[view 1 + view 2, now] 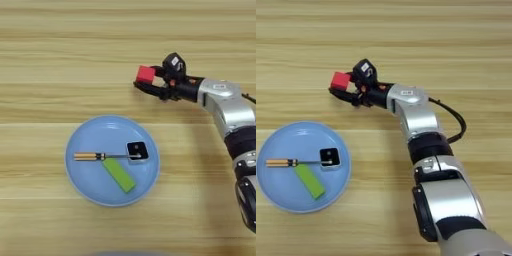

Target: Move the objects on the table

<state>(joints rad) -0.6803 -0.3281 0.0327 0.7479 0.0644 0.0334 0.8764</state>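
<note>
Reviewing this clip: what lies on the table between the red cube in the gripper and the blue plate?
Nothing: in both eye views only bare table separates the red cube, held in the right gripper, from the blue plate.

Light-tan wood-grain bench (60, 55) fills whole view, horizontal plank lines across; even soft light, faint shadows.

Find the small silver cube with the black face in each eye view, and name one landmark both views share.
Left eye view: the silver cube sits right of centre, on the right part of the blue plate.
Right eye view: it sits at lower left.
Shared landmark: the screwdriver lying just left of it, tip toward the cube.
</note>
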